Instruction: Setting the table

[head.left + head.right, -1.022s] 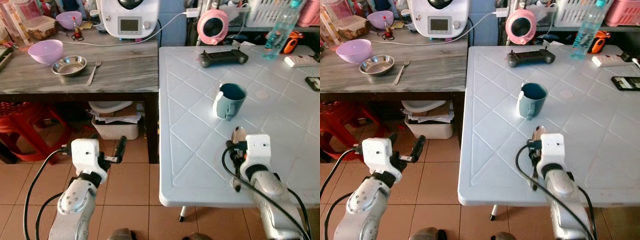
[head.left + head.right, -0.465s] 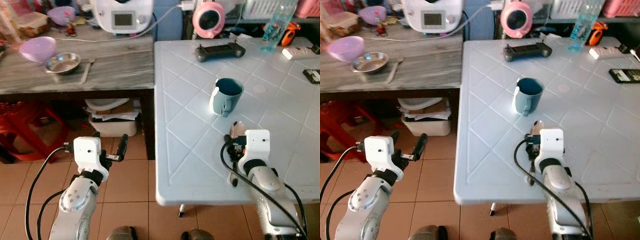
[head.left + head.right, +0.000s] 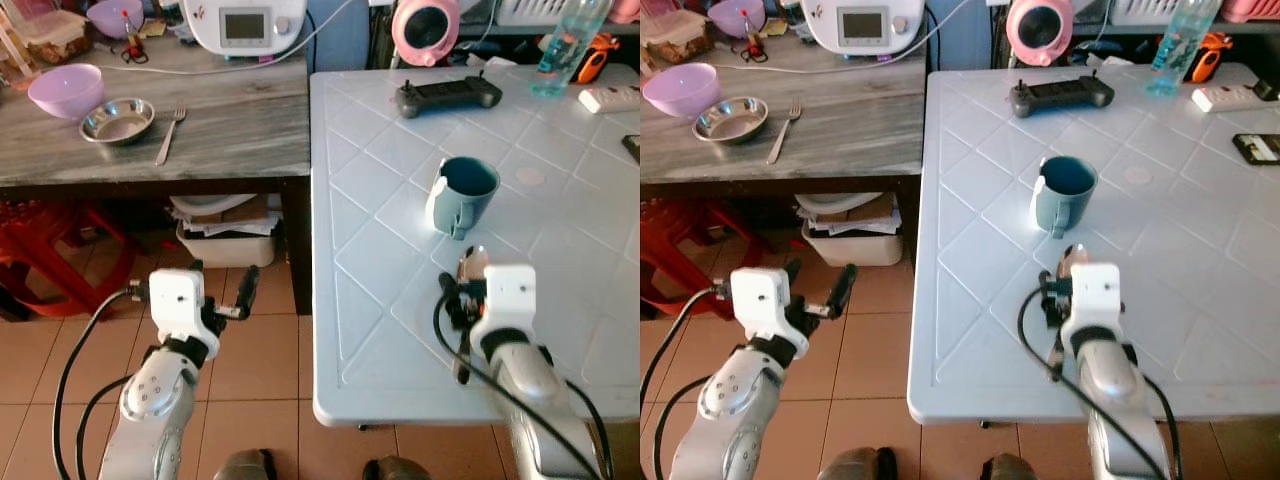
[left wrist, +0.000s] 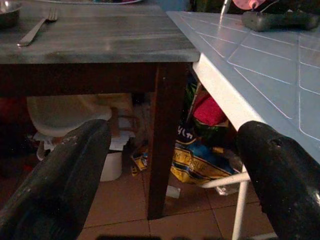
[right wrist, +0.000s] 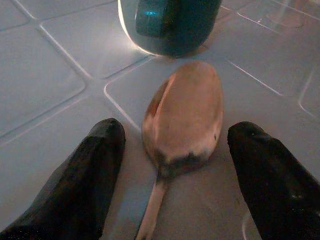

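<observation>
A metal spoon (image 5: 182, 112) lies flat on the white table (image 3: 370, 230), its bowl pointing at a teal mug (image 3: 460, 195) that stands just beyond it. My right gripper (image 5: 176, 131) is low over the table with its two black fingers (image 5: 80, 185) spread either side of the spoon, open and not touching it. In the left eye view the spoon's handle (image 3: 462, 362) runs back under that wrist toward the table's near edge. My left gripper (image 3: 222, 300) hangs open beside the table, above the tiled floor.
A grey wooden table (image 3: 240, 130) on the left carries a purple bowl (image 3: 66, 88), a steel bowl (image 3: 117, 120), a fork (image 3: 167, 137) and a white appliance (image 3: 245, 22). A game controller (image 3: 447, 95), bottle (image 3: 560, 50) and power strip (image 3: 610, 98) lie at the white table's far side. A red stool (image 3: 40, 250) stands below left.
The camera has shifted a little. My right gripper stays astride the spoon, and the left arm hangs as before.
</observation>
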Controlling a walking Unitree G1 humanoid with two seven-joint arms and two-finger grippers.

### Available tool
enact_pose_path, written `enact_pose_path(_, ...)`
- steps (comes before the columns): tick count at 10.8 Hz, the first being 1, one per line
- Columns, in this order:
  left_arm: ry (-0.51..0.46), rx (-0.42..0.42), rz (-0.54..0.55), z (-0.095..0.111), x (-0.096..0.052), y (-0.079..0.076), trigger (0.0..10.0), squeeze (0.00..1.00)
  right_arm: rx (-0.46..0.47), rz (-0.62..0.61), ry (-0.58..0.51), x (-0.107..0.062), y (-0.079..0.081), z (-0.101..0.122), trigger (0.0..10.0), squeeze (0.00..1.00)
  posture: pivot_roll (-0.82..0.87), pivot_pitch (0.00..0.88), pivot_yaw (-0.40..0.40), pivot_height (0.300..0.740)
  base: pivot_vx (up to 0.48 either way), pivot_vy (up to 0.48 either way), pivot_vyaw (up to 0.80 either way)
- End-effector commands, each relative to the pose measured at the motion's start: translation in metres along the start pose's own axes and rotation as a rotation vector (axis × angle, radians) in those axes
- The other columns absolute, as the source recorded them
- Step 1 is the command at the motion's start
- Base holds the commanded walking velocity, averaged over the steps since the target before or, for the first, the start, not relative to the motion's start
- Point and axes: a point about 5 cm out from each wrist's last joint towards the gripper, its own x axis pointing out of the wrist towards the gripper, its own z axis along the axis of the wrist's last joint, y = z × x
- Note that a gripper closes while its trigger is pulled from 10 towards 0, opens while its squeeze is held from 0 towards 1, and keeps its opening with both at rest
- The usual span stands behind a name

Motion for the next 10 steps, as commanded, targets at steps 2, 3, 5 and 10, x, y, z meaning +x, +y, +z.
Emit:
enact_pose_path(2, 0.02, 0.01, -0.011, -0.002, -0.001, 0.003, 10.0, 0.0, 0.025, 0.032, -0.047, -0.007, 0.005, 0.007, 10.0, 0.0, 0.01, 0.096, 0.057, 0.74, 0.0, 0.0, 0.0)
enact_pose_path(3, 0.022, 0.011, -0.017, -0.002, -0.001, 0.003, 10.0, 0.0, 0.05, 0.075, -0.064, -0.011, 0.008, 0.011, 10.0, 0.0, 0.01, 0.098, 0.055, 0.74, 0.0, 0.0, 0.0)
enact_pose_path(5, 0.026, 0.009, -0.026, -0.003, -0.002, 0.002, 10.0, 0.0, 0.063, 0.088, -0.012, -0.019, 0.005, 0.002, 10.0, 0.0, 0.0, 0.102, 0.052, 0.74, 0.0, 0.0, 0.0)
enact_pose_path(10, 0.036, 0.008, -0.056, -0.003, -0.002, 0.002, 10.0, 0.0, 0.179, 0.065, 0.18, -0.016, 0.001, -0.022, 0.0, 0.0, 0.01, 0.099, 0.061, 0.74, 0.0, 0.0, 0.0)
